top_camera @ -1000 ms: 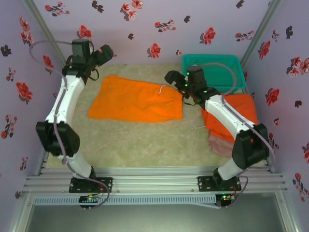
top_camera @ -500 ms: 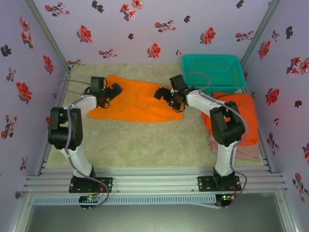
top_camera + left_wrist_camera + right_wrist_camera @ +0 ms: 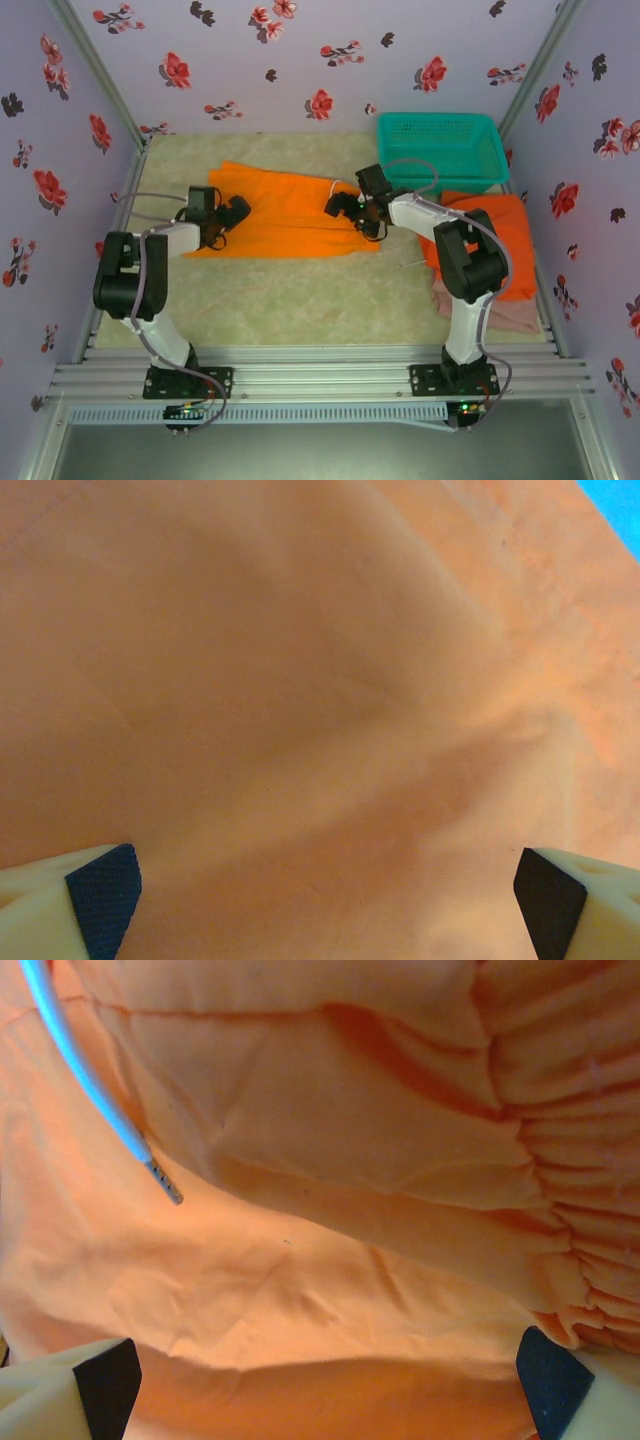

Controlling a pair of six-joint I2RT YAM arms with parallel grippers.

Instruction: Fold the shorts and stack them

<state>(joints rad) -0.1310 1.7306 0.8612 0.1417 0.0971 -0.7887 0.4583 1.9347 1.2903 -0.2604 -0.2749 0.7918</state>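
Note:
A bright orange pair of shorts (image 3: 285,212) lies spread flat in the middle of the mat. My left gripper (image 3: 234,212) is low over its left end, open, with both pads wide apart above orange cloth (image 3: 320,710) and nothing pinched. My right gripper (image 3: 347,208) is down at the right end, open too, over the gathered waistband (image 3: 570,1160) and the white drawstring (image 3: 90,1080). A second orange pair (image 3: 498,232) lies folded on a pink-beige pair (image 3: 500,312) at the right.
A teal mesh basket (image 3: 440,140) stands at the back right, just behind the folded pile. Flowered walls close in the left, back and right. Bare cream mat (image 3: 300,300) stretches between the spread shorts and the arm bases.
Both arms have come down from a raised pose onto the two ends of the spread shorts. In the last half second they settled a little lower and nearer. Both grippers stayed open.

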